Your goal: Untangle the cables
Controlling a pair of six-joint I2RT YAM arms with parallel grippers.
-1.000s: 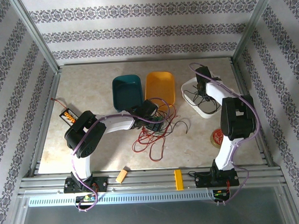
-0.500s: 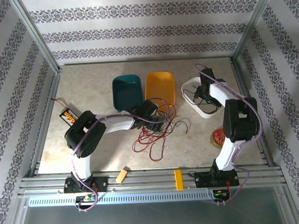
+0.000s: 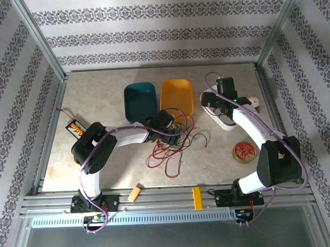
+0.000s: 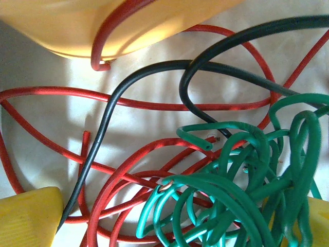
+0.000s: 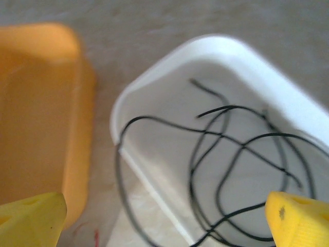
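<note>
- Left gripper (image 3: 172, 136) (image 4: 172, 221): jaws spread wide, nothing clamped. It hangs low over the tangle of cables (image 3: 168, 148) at mid bench (image 3: 99, 93).
- Left wrist view: the green cable (image 4: 231, 200) lies bunched in tight loops between the two yellow fingertips (image 4: 28, 218). I cannot tell whether it touches either one.
- Red cable (image 4: 51, 95): runs in long loops under and around the green bunch. One cut end lies against the near wall of the orange tray (image 4: 77, 25).
- Black cable (image 4: 103, 139): crosses over the red loops and curls back towards the green bunch.
- Right gripper (image 3: 214, 103) (image 5: 164, 218): jaws wide apart and empty, held above the left rim of the white tray (image 3: 227, 124) (image 5: 154, 77).
- A second black cable (image 5: 241, 149) lies loosely coiled inside the white tray. One strand hangs over the rim onto the bench.
- Orange tray (image 3: 176, 96) (image 5: 36, 103) sits just left of the white tray, and the teal tray (image 3: 140, 100) is beside it on the other side.
- Battery box (image 3: 75, 127): at the left of the bench, well apart from the tangle.
- Tape roll (image 3: 243, 151): near the white tray, on its right side.
</note>
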